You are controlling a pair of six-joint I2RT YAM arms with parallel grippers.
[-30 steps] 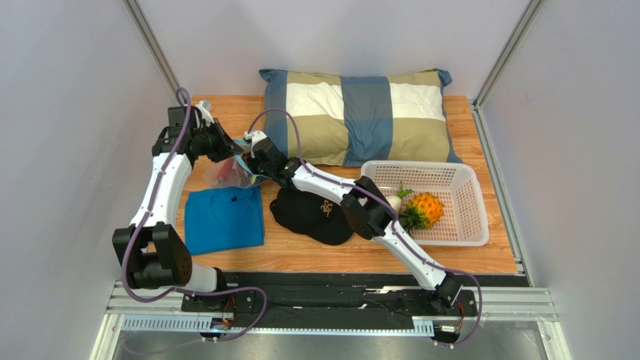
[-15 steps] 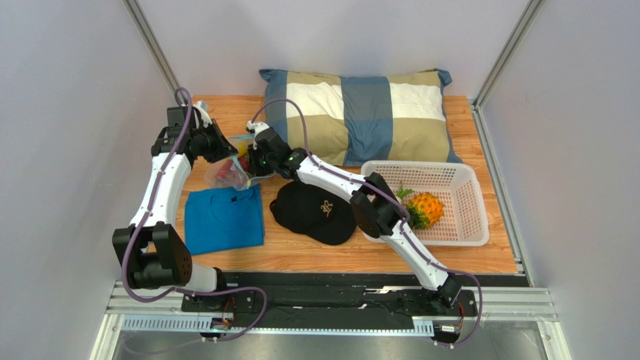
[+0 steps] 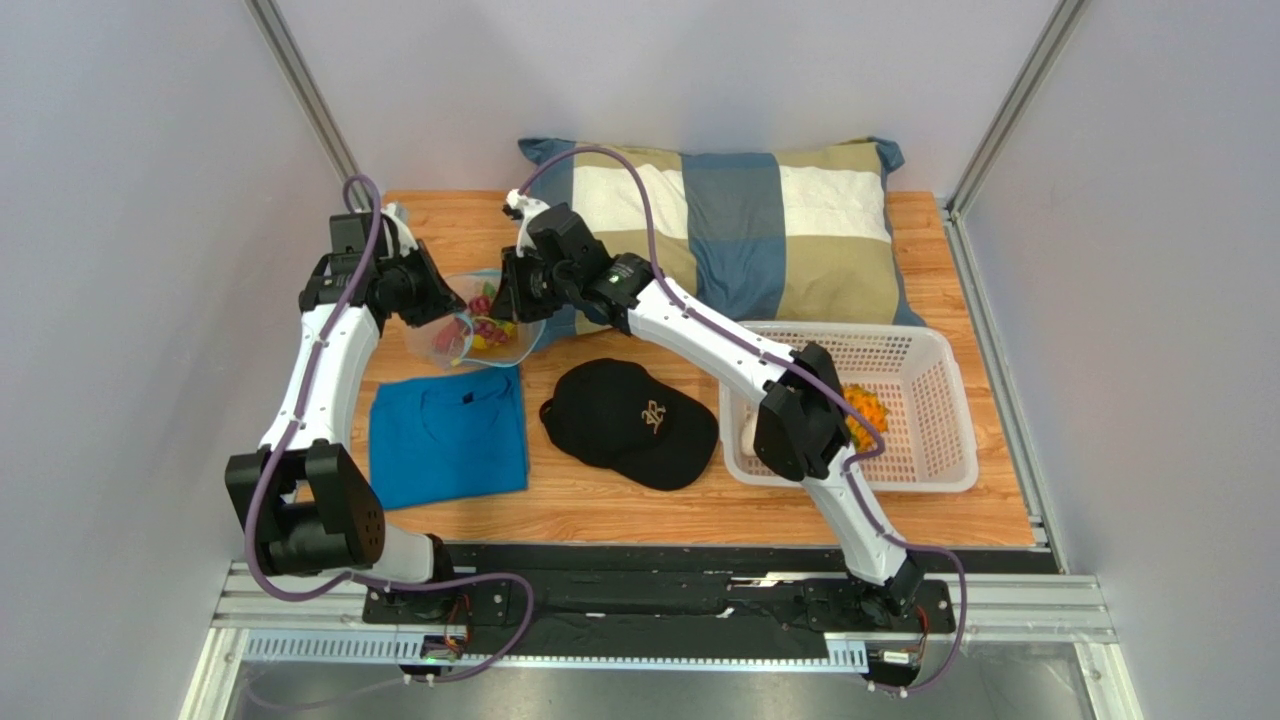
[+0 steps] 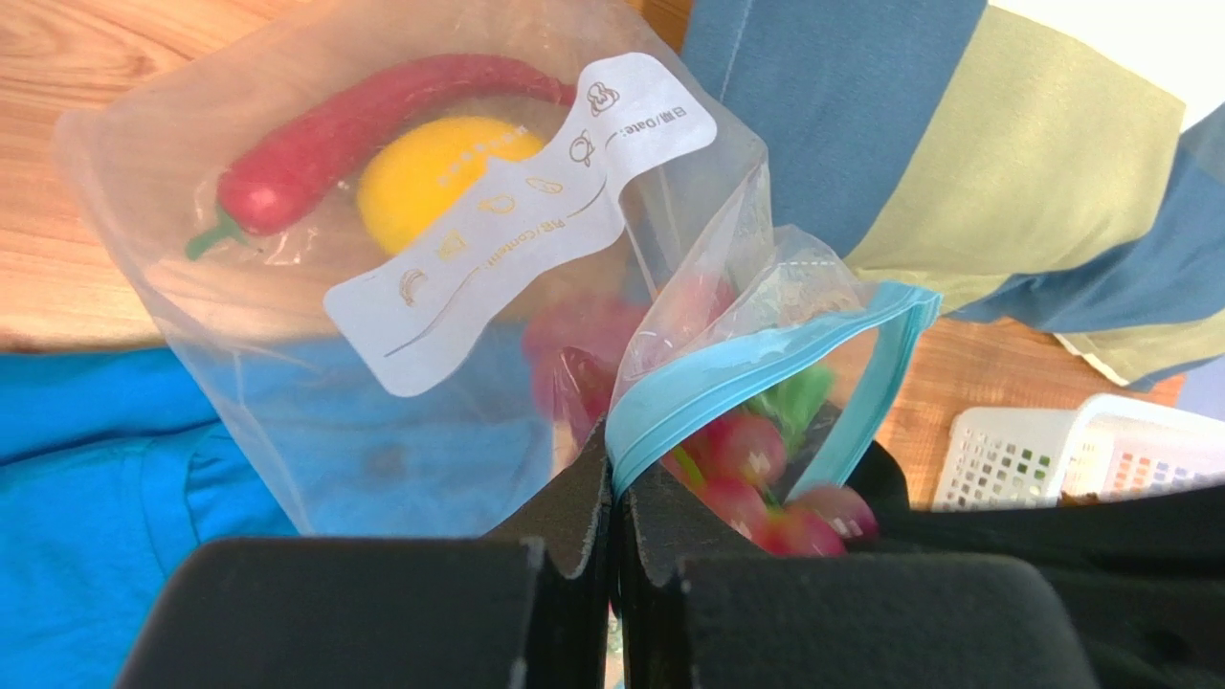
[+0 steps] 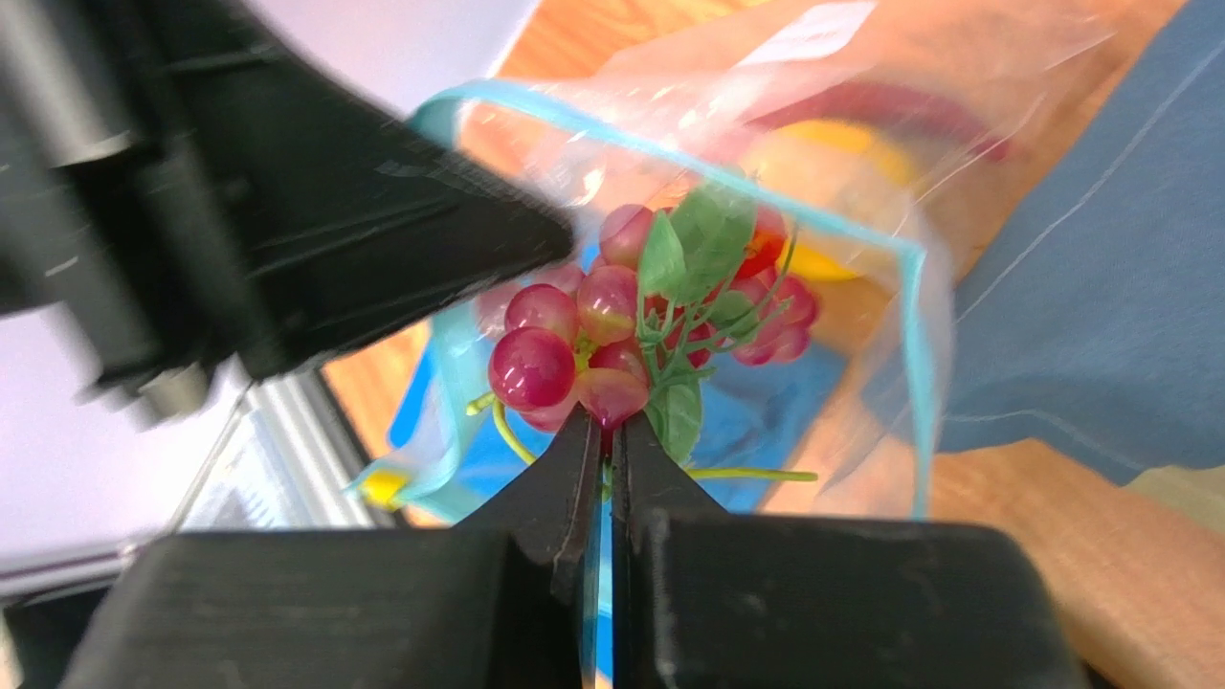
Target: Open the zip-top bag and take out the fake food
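One pincer holds one clear, floppy plastic zip-top bag (image 3: 478,333) lifted over the far-left part of the wooden bench (image 3: 676,513), just beyond one folded blue shirt (image 3: 446,438) and beside one checked pillow (image 3: 721,225). The left pincer (image 3: 448,308) is pressed together on the light teal zip strip (image 4: 762,359). The right pincer (image 3: 508,308) is pinched on the stem of the grapes. The mouth gapes as a loop between them, its long axis running left to right, with the pouch sagging below. Inside lie one red plastic chili (image 4: 360,122), set slantwise, one yellow plastic lemon (image 4: 432,172) and one bunch of pinkish red grapes (image 5: 604,323) at the mouth. One orange plastic pineapple (image 3: 863,408) sits in one white basket (image 3: 842,333). One black cap (image 3: 624,420) lies nearby.
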